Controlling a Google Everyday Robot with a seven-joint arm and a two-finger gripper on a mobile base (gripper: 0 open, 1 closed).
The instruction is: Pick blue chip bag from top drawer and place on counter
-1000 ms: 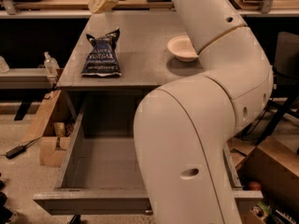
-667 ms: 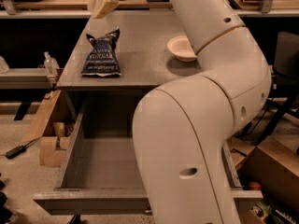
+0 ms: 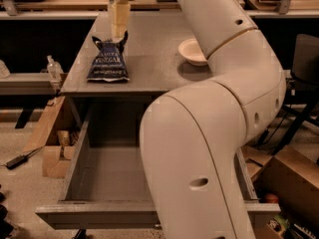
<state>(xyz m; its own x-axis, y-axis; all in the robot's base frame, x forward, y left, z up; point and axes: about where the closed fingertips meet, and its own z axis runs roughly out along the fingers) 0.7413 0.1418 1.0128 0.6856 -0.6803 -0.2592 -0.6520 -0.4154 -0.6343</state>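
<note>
Counter (image 3: 149, 59) holds blue chip bag (image 3: 107, 63), jaws above.

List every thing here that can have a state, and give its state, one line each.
Drawer: pulled open.
Chip bag: resting on the counter, out of the drawer.
Bowl: upright on the counter, right of the bag.
Claw: open, above the counter.

The gripper (image 3: 118, 33), cased in smooth cream plastic, is held well above the blue chip bag (image 3: 108, 63), whose crinkled film is faintly glossy. Beneath it, the counter (image 3: 149, 49) is matt, speckled grey. Below, the top drawer (image 3: 99, 168) is matt grey metal.
</note>
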